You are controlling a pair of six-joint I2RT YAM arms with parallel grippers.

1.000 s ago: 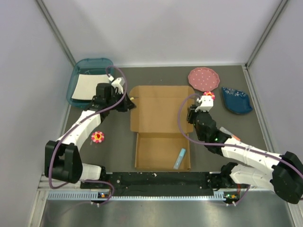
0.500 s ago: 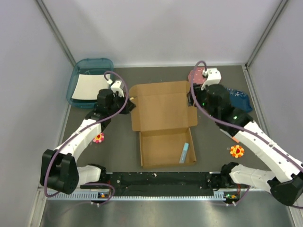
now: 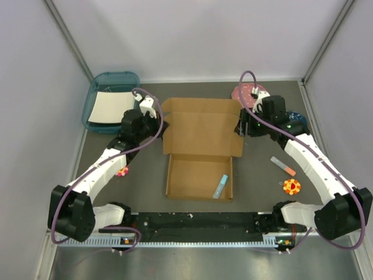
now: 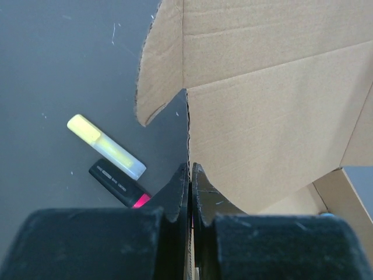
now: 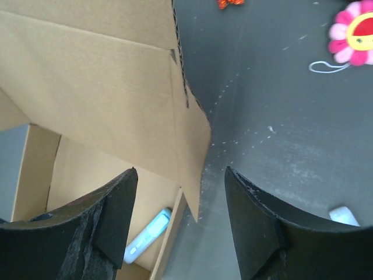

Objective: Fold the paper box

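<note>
The paper box (image 3: 201, 131) is brown corrugated cardboard in the middle of the table, its big lid panel raised behind the shallow tray part (image 3: 195, 175). My left gripper (image 3: 158, 126) is shut on the lid's left side flap; the left wrist view shows the fingers (image 4: 178, 189) pinching the thin cardboard edge (image 4: 188, 134). My right gripper (image 3: 239, 127) stands open at the lid's right edge. In the right wrist view the right side flap (image 5: 189, 151) hangs between the spread fingers (image 5: 119, 216), touching neither. A light blue highlighter (image 3: 220, 186) lies inside the tray part.
A teal tray (image 3: 108, 84) with white paper sits far left, a pink plate (image 3: 247, 92) and a blue dish (image 3: 296, 119) far right. An orange-tipped marker (image 3: 282, 165), orange flower (image 3: 291, 186) and pink flower (image 3: 121, 171) lie on the table. A yellow highlighter (image 4: 105, 147) and black marker (image 4: 116, 184) lie left of the box.
My right arm stayed near the lid's right edge, and its jaws opened. The lid panel rose and the box shifted slightly. The left gripper stayed shut.
</note>
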